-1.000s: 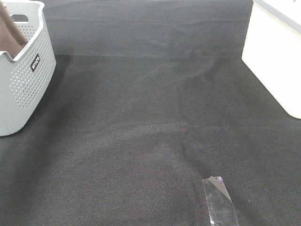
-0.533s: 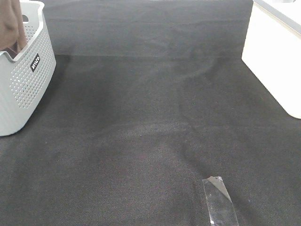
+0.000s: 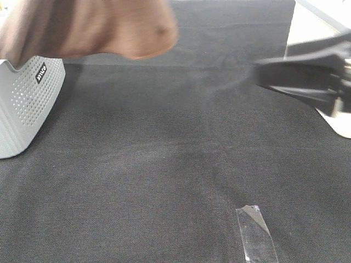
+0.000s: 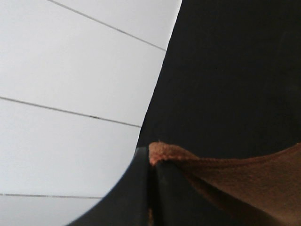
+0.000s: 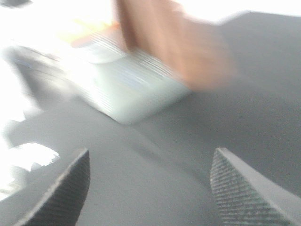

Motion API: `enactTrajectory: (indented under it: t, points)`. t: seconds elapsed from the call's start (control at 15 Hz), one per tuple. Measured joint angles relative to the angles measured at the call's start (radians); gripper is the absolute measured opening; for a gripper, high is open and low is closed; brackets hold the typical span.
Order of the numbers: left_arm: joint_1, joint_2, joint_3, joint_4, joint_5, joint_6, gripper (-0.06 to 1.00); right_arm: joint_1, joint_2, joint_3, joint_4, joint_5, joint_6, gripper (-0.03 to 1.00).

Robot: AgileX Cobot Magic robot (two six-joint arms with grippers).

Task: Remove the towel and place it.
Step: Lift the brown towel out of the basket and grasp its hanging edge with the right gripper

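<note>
The brown towel (image 3: 93, 27) hangs blurred in the air above the grey perforated basket (image 3: 24, 98) at the far left, spreading out toward the middle of the black table. In the left wrist view my left gripper (image 4: 151, 157) is shut on a stitched edge of the towel (image 4: 244, 179); the exterior view does not show this gripper. My right gripper (image 3: 263, 74) reaches in from the right edge, above the table and well apart from the towel. Its fingers stand open and empty in the right wrist view (image 5: 151, 150), facing the basket (image 5: 131, 89) and the blurred towel (image 5: 174, 42).
A white box (image 3: 307, 55) stands at the right edge, partly behind the right arm. A strip of clear tape (image 3: 255, 233) lies on the black cloth (image 3: 164, 164) near the front.
The towel has risen out of the basket and swung out to the right. The right arm has come into view from the right edge.
</note>
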State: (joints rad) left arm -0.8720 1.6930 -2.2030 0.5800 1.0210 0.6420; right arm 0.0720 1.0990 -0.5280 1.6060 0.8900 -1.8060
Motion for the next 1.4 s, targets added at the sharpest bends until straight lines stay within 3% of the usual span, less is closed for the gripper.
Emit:
enactTrajectory:
  t: [0.13, 0.27, 0.47, 0.73, 0.87, 1.07, 1.4]
  points:
    - [-0.002, 0.004, 0.009, -0.038, -0.034, 0.055, 0.0, 0.0, 0.126, -0.021, 0.087, 0.074, -0.132, 0.7]
    - [-0.002, 0.016, 0.014, -0.057, -0.044, 0.086, 0.0, 0.0, 0.278, -0.078, 0.108, 0.109, -0.192, 0.7]
    - [-0.002, 0.023, 0.016, -0.097, -0.048, 0.089, 0.0, 0.0, 0.435, -0.177, 0.118, 0.121, -0.215, 0.7]
    - [-0.002, 0.023, 0.016, -0.161, -0.074, 0.125, 0.0, 0.005, 0.589, -0.299, 0.12, 0.296, -0.224, 0.73]
    - [-0.002, 0.023, 0.016, -0.166, -0.081, 0.134, 0.0, 0.061, 0.63, -0.348, 0.12, 0.297, -0.225, 0.74]
    - [-0.002, 0.023, 0.016, -0.174, -0.083, 0.134, 0.0, 0.152, 0.677, -0.421, 0.122, 0.224, -0.212, 0.74]
    - [-0.002, 0.023, 0.016, -0.153, -0.031, 0.134, 0.0, 0.16, 0.679, -0.44, 0.084, 0.21, -0.185, 0.74]
